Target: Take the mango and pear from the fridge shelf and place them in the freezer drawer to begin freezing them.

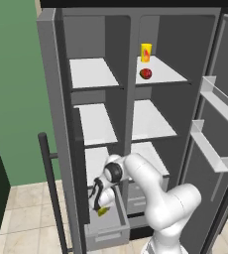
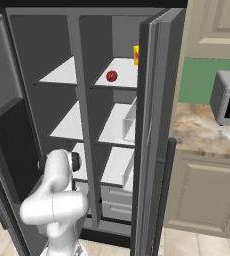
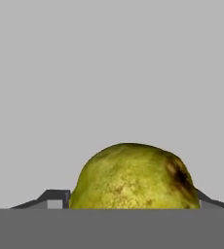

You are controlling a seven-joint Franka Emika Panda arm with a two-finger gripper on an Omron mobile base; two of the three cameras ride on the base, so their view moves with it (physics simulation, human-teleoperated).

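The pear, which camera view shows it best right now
The hand view: the pear looms large there, yellow-green with a dark blemish. The left base view shows a small yellow-green bit under the gripper over the freezer drawer.

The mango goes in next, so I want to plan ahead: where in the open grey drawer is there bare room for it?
The gripper holds the yellow-green pear over the deep grey freezer drawer. In the hand view, bare grey surface surrounds the pear; the patch toward the drawer's front wall looks free. The small red mango sits on the white fridge shelf, by the yellow carton.
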